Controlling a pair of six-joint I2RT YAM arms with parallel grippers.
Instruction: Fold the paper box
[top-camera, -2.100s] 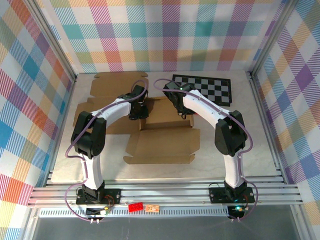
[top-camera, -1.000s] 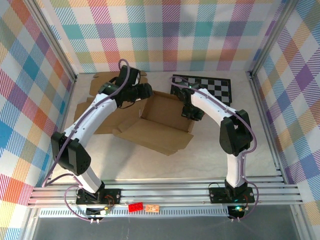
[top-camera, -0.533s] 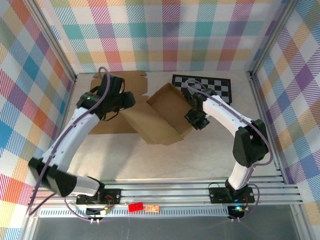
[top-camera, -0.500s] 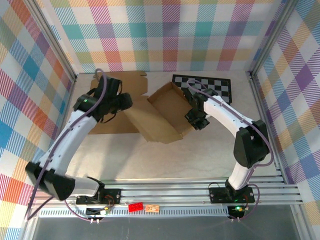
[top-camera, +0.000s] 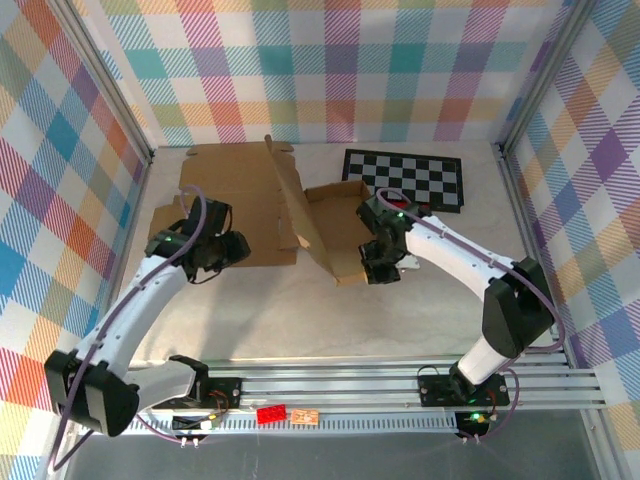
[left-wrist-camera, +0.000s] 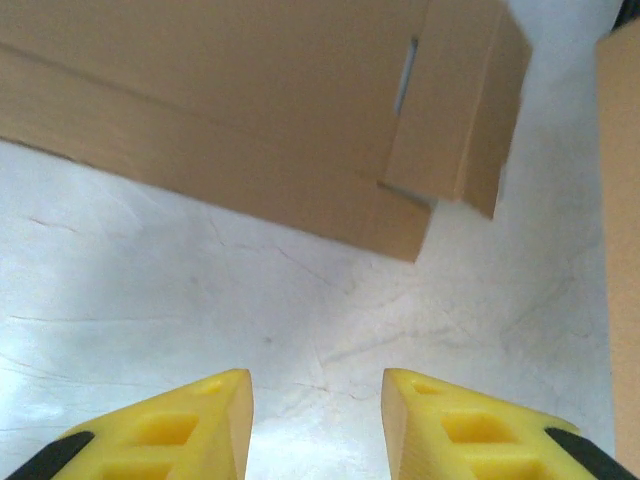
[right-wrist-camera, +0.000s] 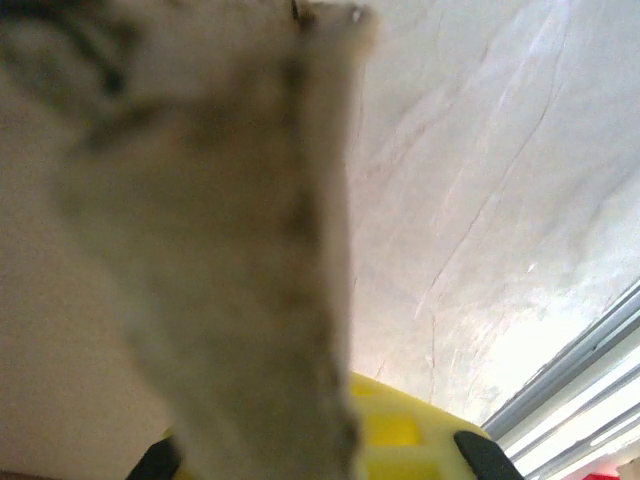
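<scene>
Near the middle of the table (top-camera: 300, 320), seen from above: the paper box (top-camera: 318, 215), partly folded and tipped up, with one tall flap rising at its left side. Clamped on the low near-right wall of this box: the right gripper (top-camera: 378, 266), pressed together on the cardboard. Puts the box directly against this gripper, with most of its body to the left and behind. From the right wrist, very close to the lens and blurred: the edge of the box, running down toward one yellow finger (right-wrist-camera: 400, 432), with pale table beside it. To the left of the box and apart from it: the left gripper (top-camera: 236, 248), at the near edge of a flat cardboard sheet (top-camera: 225, 195). From the left wrist: two yellow fingertips (left-wrist-camera: 160, 435) spread, with only bare table between them, pinching nothing. Ahead of them a brown cardboard corner lying flat, and at the right border another cardboard face; cannot tell from this view alone whether that one belongs to the box. Behind the box on the right: a checkerboard (top-camera: 405, 178), flat on the table, close to the far corner of the box; touching or not, cannot tell.
</scene>
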